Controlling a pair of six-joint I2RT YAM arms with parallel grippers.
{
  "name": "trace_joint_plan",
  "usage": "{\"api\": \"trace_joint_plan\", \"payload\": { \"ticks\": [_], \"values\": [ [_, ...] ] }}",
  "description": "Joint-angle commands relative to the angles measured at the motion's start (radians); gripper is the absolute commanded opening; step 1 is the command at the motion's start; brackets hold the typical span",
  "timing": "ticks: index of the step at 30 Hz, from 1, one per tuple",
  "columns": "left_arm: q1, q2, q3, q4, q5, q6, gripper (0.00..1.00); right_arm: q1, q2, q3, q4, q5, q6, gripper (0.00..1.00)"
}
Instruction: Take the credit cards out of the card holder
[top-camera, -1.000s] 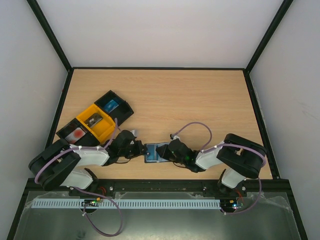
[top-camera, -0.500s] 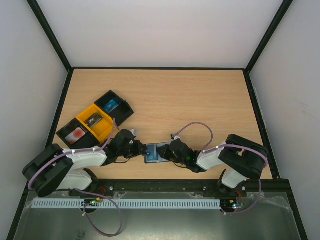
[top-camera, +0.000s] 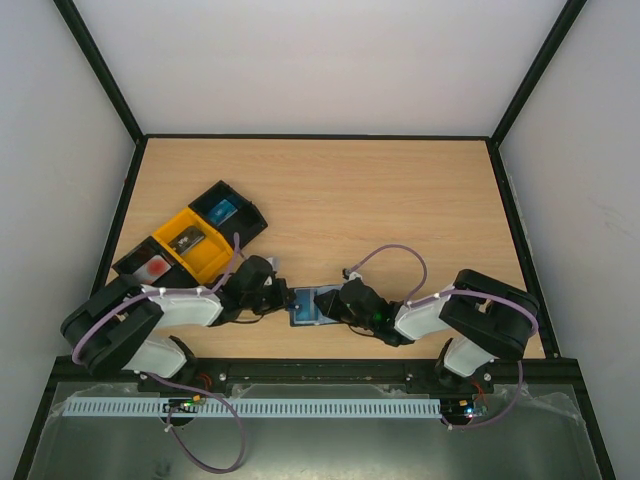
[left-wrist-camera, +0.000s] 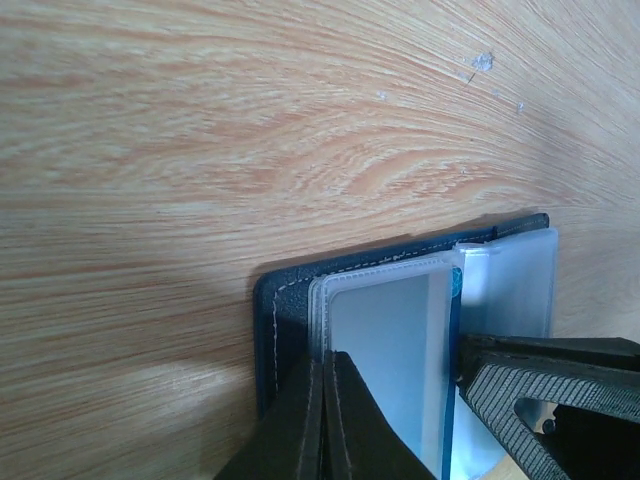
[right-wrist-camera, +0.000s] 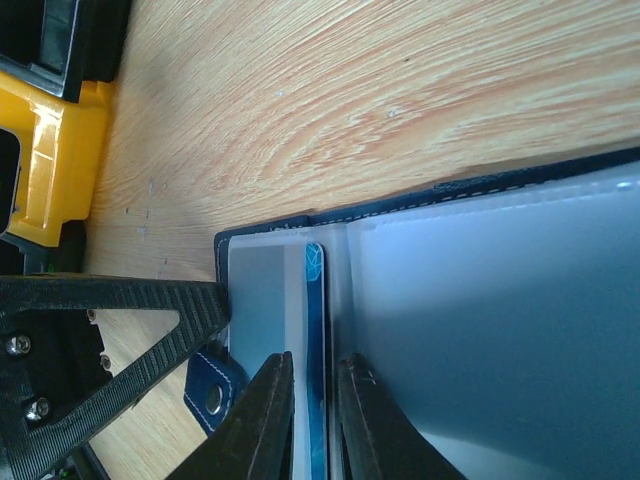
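Fingers of left gripper (left-wrist-camera: 322, 420) closed on card holder (left-wrist-camera: 275, 330); right gripper (right-wrist-camera: 312, 420) part open around blue card (right-wrist-camera: 315, 300)

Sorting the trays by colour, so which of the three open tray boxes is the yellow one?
The middle tray, between the two black trays in the diagonal row.

My overhead camera looks down from behind the arm bases over the whole table (top-camera: 400, 190), my two wrist cameras sit low and close, facing each other across the card holder (left-wrist-camera: 275, 335), which all views share.
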Motion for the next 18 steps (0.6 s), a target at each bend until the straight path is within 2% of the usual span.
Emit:
{"api": "trace_joint_plan", "payload": {
  "ticks": [1, 10, 18],
  "values": [
    [-0.002, 0.032, -0.006, -0.029, -0.049, 0.017, 0.03, -0.005, -0.011, -0.001, -0.038, 0.033, -0.021, 0.15],
    [-0.002, 0.034, -0.049, 0.001, -0.048, -0.001, 0.03, -0.019, 0.039, -0.028, 0.078, -0.027, -0.004, 0.15],
    [-0.003, 0.03, -0.082, 0.043, -0.037, -0.023, 0.03, -0.026, 0.046, -0.046, 0.153, -0.054, -0.006, 0.09]
  ]
}}
